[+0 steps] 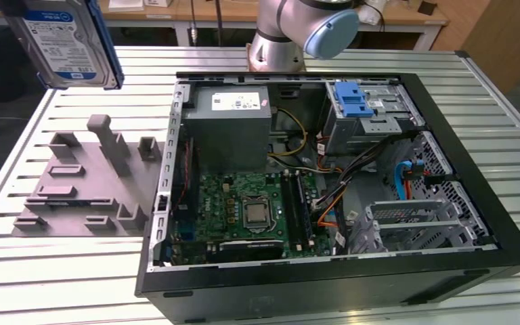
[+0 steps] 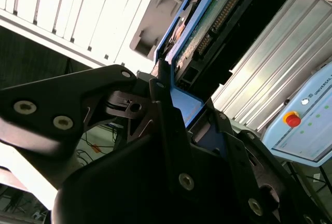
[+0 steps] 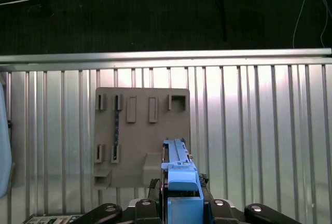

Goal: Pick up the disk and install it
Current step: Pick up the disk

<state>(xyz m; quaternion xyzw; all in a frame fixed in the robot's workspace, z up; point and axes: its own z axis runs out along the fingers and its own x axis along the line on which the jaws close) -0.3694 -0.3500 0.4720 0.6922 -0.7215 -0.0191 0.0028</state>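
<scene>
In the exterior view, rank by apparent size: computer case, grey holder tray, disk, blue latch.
1. computer case
2. grey holder tray
3. disk, unsure: it hangs raised, likely nearer the camera, and the frame edge crops it
4. blue latch

We clamp our gripper [image 3: 181, 189] on the disk [image 3: 176, 156], one black finger [image 2: 163, 99] on each side, the disk jutting ahead of the fingertips. Our arm [image 1: 283, 34] is bent over at its blue-capped joint.
</scene>
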